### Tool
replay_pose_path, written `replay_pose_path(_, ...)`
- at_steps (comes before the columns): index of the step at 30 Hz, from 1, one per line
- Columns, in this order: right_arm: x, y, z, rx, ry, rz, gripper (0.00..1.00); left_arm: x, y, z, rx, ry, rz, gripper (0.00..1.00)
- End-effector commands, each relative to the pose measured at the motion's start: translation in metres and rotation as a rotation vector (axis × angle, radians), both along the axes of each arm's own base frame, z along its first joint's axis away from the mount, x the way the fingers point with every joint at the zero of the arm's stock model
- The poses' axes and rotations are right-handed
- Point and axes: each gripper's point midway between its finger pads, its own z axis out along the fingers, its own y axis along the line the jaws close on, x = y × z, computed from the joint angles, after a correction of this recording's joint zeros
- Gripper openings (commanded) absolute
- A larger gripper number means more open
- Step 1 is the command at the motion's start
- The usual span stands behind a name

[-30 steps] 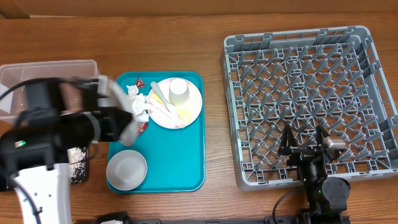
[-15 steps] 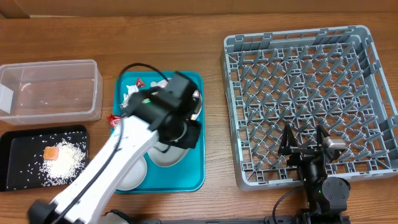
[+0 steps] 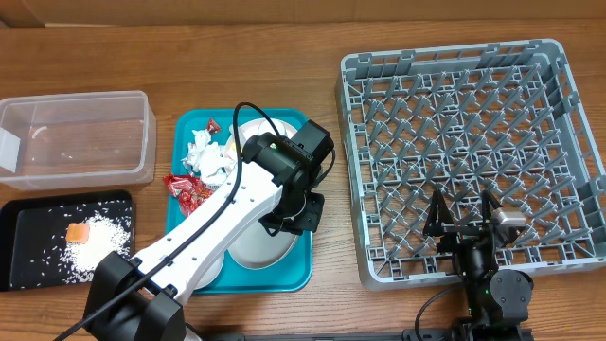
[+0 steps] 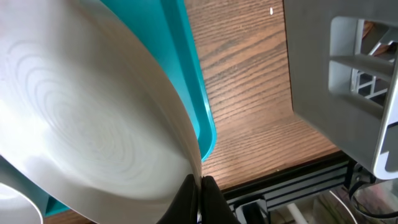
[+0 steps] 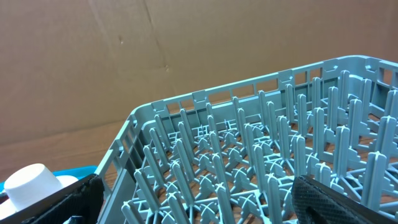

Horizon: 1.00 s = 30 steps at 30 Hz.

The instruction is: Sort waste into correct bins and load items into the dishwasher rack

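Left claw [image 4: 198, 194] is clamping the white plate [image 4: 93, 124]; right claw [image 3: 461, 214] is hanging released. Next: setting it down on the teal tray.

Brown wood-grain bench [image 3: 284, 38]. Directly on it: clear rectangular plastic tub [image 3: 148, 142] far left, shallow black rectangular tray [image 3: 28, 218] just beside it toward the front edge, flat teal plastic tray [image 3: 294, 270] mid, large square grey plastic rack [image 3: 352, 189] right.

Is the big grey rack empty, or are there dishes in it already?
Empty. In the overhead view the dishwasher rack holds only its own bare pegs; no dishes are inside.
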Motion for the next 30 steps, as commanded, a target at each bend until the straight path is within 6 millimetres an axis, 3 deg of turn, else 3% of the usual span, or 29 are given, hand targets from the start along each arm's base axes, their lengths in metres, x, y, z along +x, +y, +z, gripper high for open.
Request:
replay_pose_path(1, 0.0, -0.003, -0.002, -0.008, -0.004, -0.012, 1.0, -0.008, -0.003, -0.001, -0.008, 0.041, 0.009, 0.06)
replay_pose_path(5, 0.0, -0.003, -0.002, -0.008, -0.004, -0.012, 1.0, -0.015, -0.001, 0.0, -0.004, 0.074, 0.009, 0.08)
replay_pose_path(8, 0.0, -0.003, -0.002, -0.008, -0.004, -0.012, 1.0, -0.021, 0.001, 0.001, 0.004, 0.099, 0.01, 0.22)
replay_pose_path(11, 0.0, -0.003, -0.002, -0.008, -0.004, -0.012, 1.0, -0.022, 0.004, 0.001, 0.014, 0.104, 0.009, 0.25)
replay_pose_path(13, 0.0, -0.003, -0.002, -0.008, -0.004, -0.012, 1.0, -0.023, 0.004, 0.001, 0.015, 0.105, 0.005, 0.41)
replay_pose_path(18, 0.0, -0.003, -0.002, -0.008, -0.004, -0.012, 1.0, -0.018, 0.001, 0.006, -0.006, 0.081, -0.03, 0.43)
replay_pose_path(23, 0.0, -0.003, -0.002, -0.008, -0.004, -0.012, 1.0, 0.006, -0.012, 0.044, -0.08, -0.02, -0.076, 0.56)
replay_pose_path(26, 0.0, -0.003, -0.002, -0.008, -0.004, -0.012, 1.0, 0.033, 0.002, 0.075, -0.052, -0.132, -0.042, 0.65)
replay_pose_path(29, 0.0, -0.003, -0.002, -0.008, -0.004, -0.012, 1.0, 0.062, 0.025, 0.107, -0.033, -0.238, 0.041, 0.84)
replay_pose_path(30, 0.0, -0.003, -0.002, -0.008, -0.004, -0.012, 1.0, 0.074, 0.035, 0.119, -0.047, -0.268, 0.085, 1.0)
